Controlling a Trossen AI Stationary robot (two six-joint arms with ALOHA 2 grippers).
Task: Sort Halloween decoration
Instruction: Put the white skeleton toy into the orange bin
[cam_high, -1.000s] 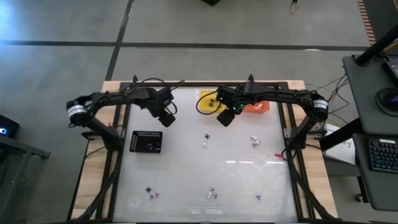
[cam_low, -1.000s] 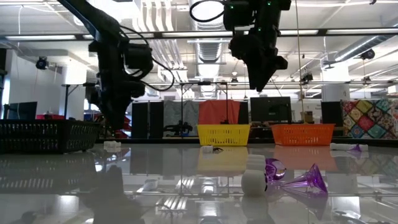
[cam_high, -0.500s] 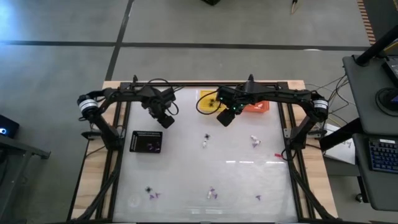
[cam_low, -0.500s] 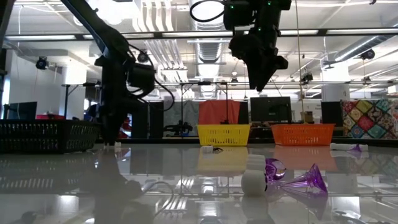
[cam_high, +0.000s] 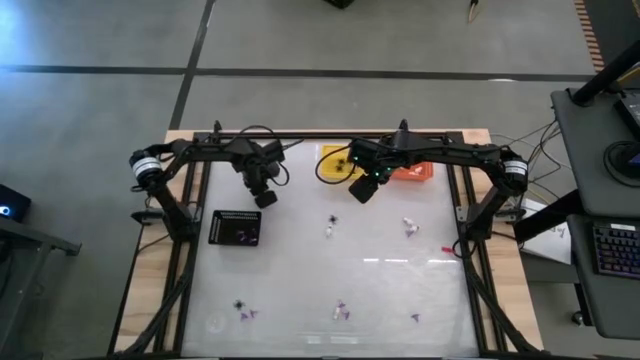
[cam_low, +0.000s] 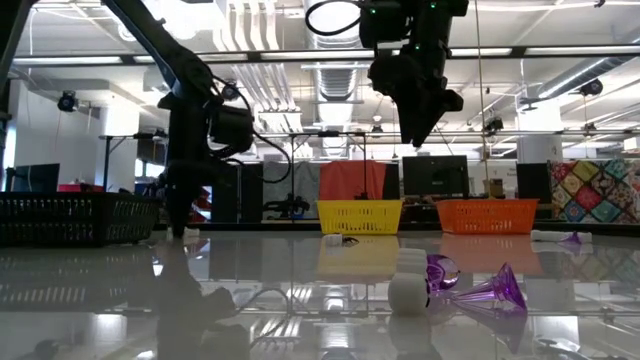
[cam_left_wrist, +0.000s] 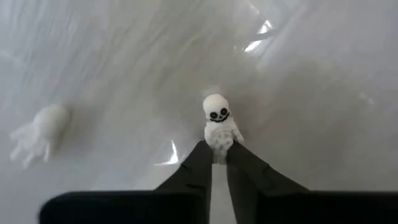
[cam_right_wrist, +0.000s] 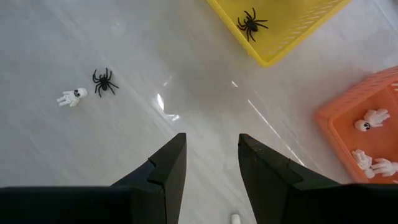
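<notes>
White and glossy, the tabletop (cam_high: 400, 290) carries the small Halloween decoration pieces and three mesh baskets. The left gripper (cam_left_wrist: 216, 157) is down at the tabletop near the far left corner, beyond the black basket (cam_high: 236, 228), and its two fingers are clenched on the lower body of a little white skeleton figure (cam_left_wrist: 218, 124). Another white figure (cam_left_wrist: 36, 132) lies on the surface near it, not touched.

The right gripper (cam_right_wrist: 211, 163) hangs above the table near the far edge, close to the yellow basket (cam_high: 335, 165), with its fingers spread apart and nothing between them. In the right wrist view a black spider (cam_right_wrist: 252, 23) lies inside the yellow basket, and white figures (cam_right_wrist: 371, 118) lie inside the orange basket (cam_high: 412, 172) just beside it. On the bare surface a second black spider (cam_right_wrist: 103, 81) lies next to a small white skeleton (cam_right_wrist: 72, 96).

More trinkets are scattered along the near edge, among them a purple piece (cam_low: 492, 289) and a white lump (cam_low: 407, 288) close to the low camera. The black basket holds some small purple pieces (cam_high: 245, 235).
</notes>
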